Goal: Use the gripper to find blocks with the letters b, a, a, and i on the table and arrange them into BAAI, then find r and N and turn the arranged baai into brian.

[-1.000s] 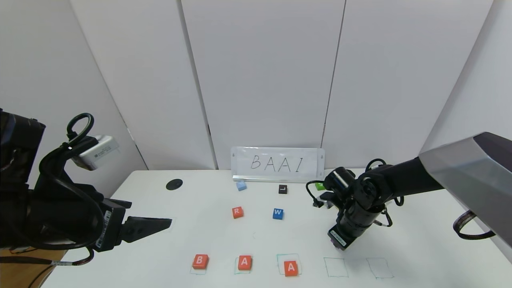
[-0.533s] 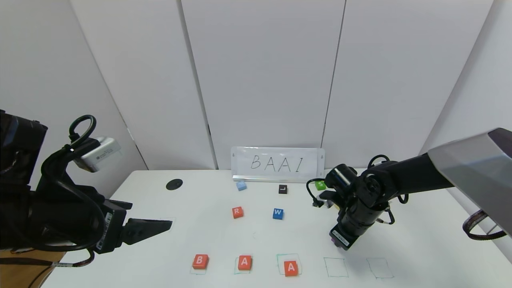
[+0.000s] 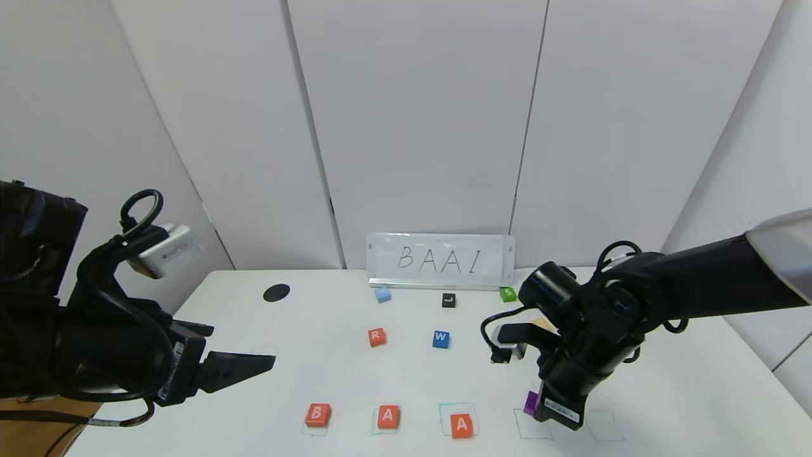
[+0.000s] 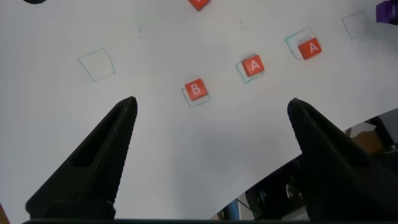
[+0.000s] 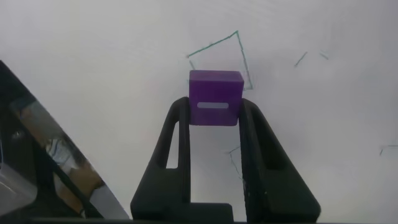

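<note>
Holding purple I block [image 5: 215, 98] pinched, right gripper [image 3: 553, 406] now higher over 4th outline [image 3: 531, 424]; left gripper [image 3: 238, 368] spread, empty, near table [image 3: 666, 393] edge.

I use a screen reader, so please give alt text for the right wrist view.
The right gripper grips a purple block between its black fingers, above the white table by a green square outline.

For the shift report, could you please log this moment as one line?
right claw: shut on purple I block, above fourth outline | left claw: open, idle | B, A, A placed
</note>
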Robot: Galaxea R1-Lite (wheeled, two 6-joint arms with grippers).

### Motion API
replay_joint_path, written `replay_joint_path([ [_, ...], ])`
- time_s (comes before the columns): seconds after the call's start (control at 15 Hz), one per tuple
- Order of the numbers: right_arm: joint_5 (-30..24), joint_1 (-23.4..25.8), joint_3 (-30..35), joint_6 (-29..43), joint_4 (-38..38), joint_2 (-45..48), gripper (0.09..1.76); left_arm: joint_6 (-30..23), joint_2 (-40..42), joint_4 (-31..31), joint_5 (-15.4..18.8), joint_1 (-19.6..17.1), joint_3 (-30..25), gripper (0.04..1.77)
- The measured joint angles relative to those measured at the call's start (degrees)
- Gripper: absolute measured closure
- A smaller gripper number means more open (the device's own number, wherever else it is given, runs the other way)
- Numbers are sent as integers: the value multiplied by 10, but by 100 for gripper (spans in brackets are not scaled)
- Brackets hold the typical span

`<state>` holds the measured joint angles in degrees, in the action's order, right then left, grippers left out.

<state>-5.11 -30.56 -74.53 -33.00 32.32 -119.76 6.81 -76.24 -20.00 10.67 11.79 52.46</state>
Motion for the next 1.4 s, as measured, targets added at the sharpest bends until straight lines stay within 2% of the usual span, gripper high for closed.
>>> replay_joint_path([
  [0.4, -6, -38, 40, -93, 1, 16, 133, 4, -1, 0, 0, 0, -2, 9],
  [0.53, -27, -33, 46, -148, 4, 16, 133, 5, -2, 0, 0, 0, -3, 9],
  [0.73, -34, -20, 48, -191, 2, 7, 133, 11, -2, -1, 0, -1, -4, 9],
  [1.07, -33, -8, 46, -215, -16, -17, 133, 35, -2, 0, -2, -1, -16, 9],
  [1.4, -33, -4, 54, -234, -49, -33, 133, 37, 0, 3, -3, 0, -20, 9],
])
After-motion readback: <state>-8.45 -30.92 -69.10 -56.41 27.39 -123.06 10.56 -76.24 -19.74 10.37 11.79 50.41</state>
